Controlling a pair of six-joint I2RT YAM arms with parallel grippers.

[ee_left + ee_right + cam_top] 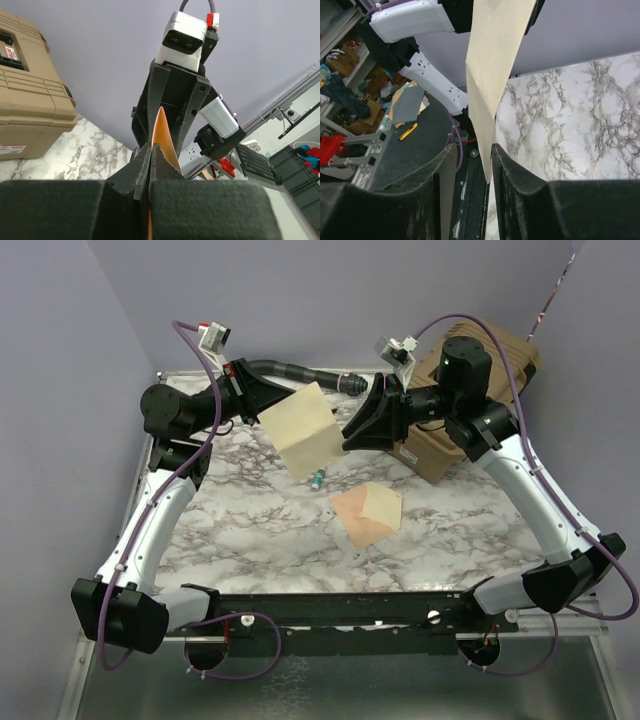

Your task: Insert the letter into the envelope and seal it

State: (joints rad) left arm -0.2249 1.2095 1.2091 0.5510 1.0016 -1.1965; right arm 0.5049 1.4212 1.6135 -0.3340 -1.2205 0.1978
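The envelope (367,513) lies nearest the arm bases in the overhead view. It is flat on the marble surface (240,530) just right of centre, its paler part toward the upper right. Just above and left of it lies a small teal-tipped object (316,478), too small to identify.

Higher in the frame, the letter (305,430) hangs tilted in the air, clear of the surface. The left gripper (268,412) is at its upper-left edge and the right gripper (345,435) at its right edge. From overhead, neither grip can be read.

The left wrist view shows its own jaws pressed together on the sheet. The sheet is seen edge-on there, a thin orange sliver rising at frame centre. The other gripper faces it, with its white camera (185,32) at the top.

The right wrist view shows the letter's lower corner hanging between spread jaws. There is an open gap on the paper's left. The sheet runs close along the jaw at the frame's right, and whether they touch cannot be told.

Farthest back, a tan case (450,455) stands at the upper right, behind the right gripper. The left wrist view also shows it, at its left edge.
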